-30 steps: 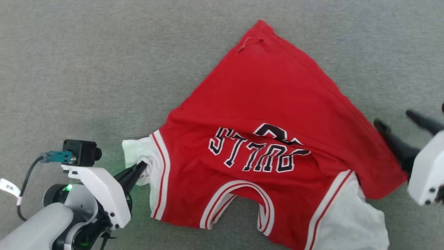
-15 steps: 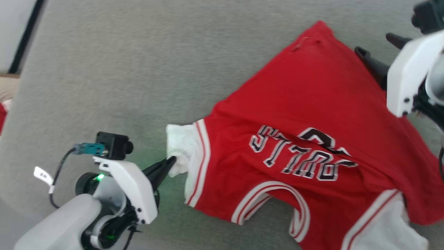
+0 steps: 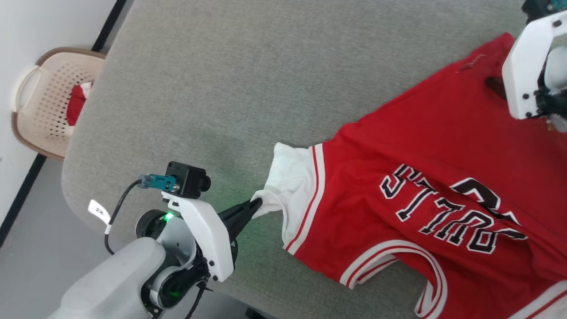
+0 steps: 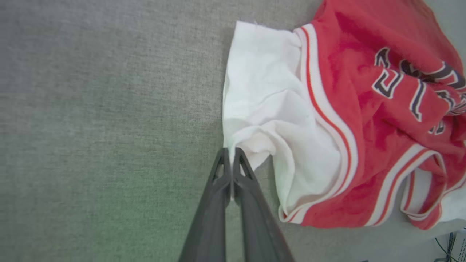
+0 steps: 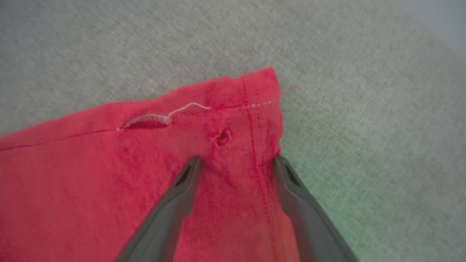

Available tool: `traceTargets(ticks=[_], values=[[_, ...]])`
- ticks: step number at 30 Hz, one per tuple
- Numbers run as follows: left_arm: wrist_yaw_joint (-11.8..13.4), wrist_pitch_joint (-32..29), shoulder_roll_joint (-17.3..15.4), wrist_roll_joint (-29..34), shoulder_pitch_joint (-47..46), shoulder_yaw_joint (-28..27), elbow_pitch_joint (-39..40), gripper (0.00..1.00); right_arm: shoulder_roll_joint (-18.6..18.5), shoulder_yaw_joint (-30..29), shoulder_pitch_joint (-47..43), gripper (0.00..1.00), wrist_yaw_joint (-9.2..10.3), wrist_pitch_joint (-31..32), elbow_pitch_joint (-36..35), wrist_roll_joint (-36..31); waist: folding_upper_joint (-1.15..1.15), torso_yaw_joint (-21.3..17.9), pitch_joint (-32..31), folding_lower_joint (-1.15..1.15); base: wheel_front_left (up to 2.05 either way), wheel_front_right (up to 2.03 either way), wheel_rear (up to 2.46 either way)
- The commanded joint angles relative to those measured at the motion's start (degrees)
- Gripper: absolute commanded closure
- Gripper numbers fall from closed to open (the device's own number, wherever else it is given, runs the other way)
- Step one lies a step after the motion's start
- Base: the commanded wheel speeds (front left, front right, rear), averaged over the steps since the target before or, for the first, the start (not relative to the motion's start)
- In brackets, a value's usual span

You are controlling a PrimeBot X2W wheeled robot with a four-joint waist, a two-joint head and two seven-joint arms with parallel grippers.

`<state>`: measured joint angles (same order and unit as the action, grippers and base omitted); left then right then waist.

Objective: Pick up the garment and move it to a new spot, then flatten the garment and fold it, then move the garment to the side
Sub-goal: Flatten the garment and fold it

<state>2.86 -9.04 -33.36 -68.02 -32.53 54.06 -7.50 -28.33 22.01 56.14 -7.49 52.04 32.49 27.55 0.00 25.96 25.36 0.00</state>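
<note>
Head view: garment (image 3: pixel 421 177) spread on grey surface (image 3: pixel 221 88), lettering upward. Left gripper (image 3: pixel 256 204) pinched shut on its white sleeve edge; right gripper (image 5: pixel 236 160) open, fingers straddling the red hem corner. Beige basket (image 3: pixel 26 128) holds a red-and-white cloth (image 3: pixel 76 104). Camera has swung left since earlier; right gripper, formerly beside the garment, now sits over it.
</note>
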Motion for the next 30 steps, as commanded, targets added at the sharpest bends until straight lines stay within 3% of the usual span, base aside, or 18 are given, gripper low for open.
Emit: traceTargets(ticks=[1,6,7,8,16,24,30], values=[[-0.52,0.31,0.5,0.0,-0.53,0.09,-0.56,1.0,-0.17,1.41,0.22,0.0,0.0,1.56,2.49,0.21,0.0,0.85,0.51,0.0,0.0,0.0,0.0],[-1.47,0.6,1.43,-0.68,-0.75,-0.02,-2.29,1.0,0.24,6.53,-3.09,0.02,-0.01,8.83,10.72,3.07,0.0,1.1,0.64,0.0,0.0,0.0,0.0],[-1.6,0.62,1.55,-0.72,-0.88,-0.08,-2.62,1.0,0.0,7.44,-3.25,0.55,-0.01,9.54,11.41,3.37,0.0,1.02,0.64,0.0,0.0,0.0,0.0],[-1.74,0.61,1.55,-0.75,-1.05,-0.14,-2.92,1.0,-0.23,7.76,-3.23,1.0,-0.02,9.64,11.81,3.97,0.0,0.9,0.61,0.0,0.0,0.0,0.0],[-1.33,-1.19,-2.11,-0.13,-4.04,-1.71,-3.23,1.0,-2.23,8.15,3.1,1.0,0.03,1.57,6.45,6.54,0.0,-2.97,-0.81,0.0,0.0,0.0,0.0],[0.72,-6.61,-10.83,1.76,-11.89,-5.1,-0.68,1.0,-3.26,6.8,5.94,1.0,0.02,-4.08,-1.74,9.21,0.0,-9.21,-3.84,0.0,0.0,0.0,0.0],[1.76,-11.45,-15.45,3.07,-18.5,-7.21,1.07,1.0,-4.63,4.49,5.96,1.0,0.02,-5.87,-7.78,9.42,0.0,-13.07,-5.71,0.0,0.0,0.0,0.0]])
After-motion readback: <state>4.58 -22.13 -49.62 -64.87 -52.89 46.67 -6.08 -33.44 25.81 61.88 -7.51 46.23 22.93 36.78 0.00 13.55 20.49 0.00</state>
